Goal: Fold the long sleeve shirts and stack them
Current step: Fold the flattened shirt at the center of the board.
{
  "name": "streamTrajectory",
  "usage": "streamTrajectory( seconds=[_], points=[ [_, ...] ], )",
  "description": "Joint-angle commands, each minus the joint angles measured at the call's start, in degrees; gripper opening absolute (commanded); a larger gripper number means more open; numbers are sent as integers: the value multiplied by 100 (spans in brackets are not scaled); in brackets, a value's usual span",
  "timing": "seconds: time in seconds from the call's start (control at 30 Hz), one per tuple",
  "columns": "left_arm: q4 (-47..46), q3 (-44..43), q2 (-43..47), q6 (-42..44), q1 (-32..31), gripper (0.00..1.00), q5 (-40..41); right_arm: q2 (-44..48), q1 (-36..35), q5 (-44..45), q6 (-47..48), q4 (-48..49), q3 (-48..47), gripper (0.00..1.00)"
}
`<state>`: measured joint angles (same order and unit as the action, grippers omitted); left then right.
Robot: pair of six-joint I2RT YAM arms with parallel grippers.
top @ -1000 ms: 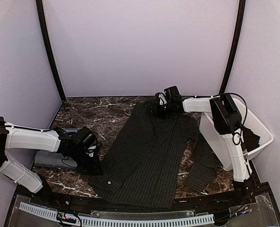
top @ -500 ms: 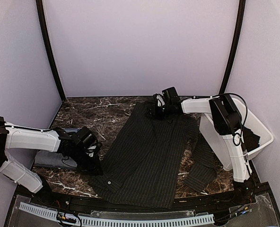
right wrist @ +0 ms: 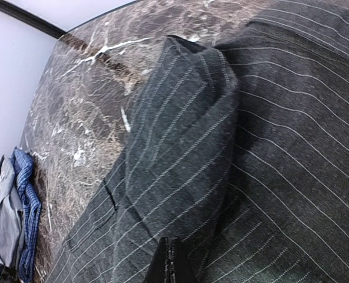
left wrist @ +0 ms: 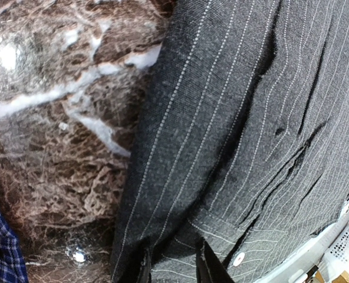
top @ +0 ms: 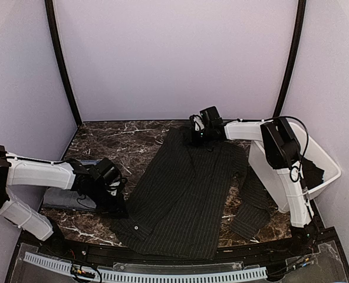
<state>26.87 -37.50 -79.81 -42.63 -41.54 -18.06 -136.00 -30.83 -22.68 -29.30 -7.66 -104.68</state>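
A charcoal pinstriped shirt [top: 183,188] lies spread flat in the middle of the marble desk [top: 121,138]. The left fingers [left wrist: 207,268] are part open at the shirt's near-left corner, just beside a pale button [left wrist: 239,258]. The right fingers [right wrist: 163,266] are clenched tight on a raised fold at the shirt's far end. Left of the shirt lie a grey shirt [right wrist: 5,218] and a blue shirt [right wrist: 27,212]; right of it stands a white tub [top: 328,171].

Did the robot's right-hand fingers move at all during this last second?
Yes: the right fingers slid slightly left, away from the white tub.
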Motion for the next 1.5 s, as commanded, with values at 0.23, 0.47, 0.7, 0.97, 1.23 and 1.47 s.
streamTrajectory(
  seconds=[0.23,0.47,0.7,0.97,1.23,1.47],
  points=[
    [64,-50,0,102,-38,26,-86,114,-134,626,266,-420,-140,30],
    [39,-32,-17,115,-38,26,-93,-193,-134,297,164,-368,-237,37],
    [37,-12,-8,110,-36,26,-96,-379,-136,272,109,-393,-383,36],
    [30,-13,-12,101,-40,26,-105,-228,-198,525,136,-476,-328,18],
    [56,-37,55,95,-40,22,-156,277,-341,1310,244,-634,-184,0],
    [15,-31,122,75,-46,16,-257,437,-571,2500,300,-1007,-274,0]
  ],
)
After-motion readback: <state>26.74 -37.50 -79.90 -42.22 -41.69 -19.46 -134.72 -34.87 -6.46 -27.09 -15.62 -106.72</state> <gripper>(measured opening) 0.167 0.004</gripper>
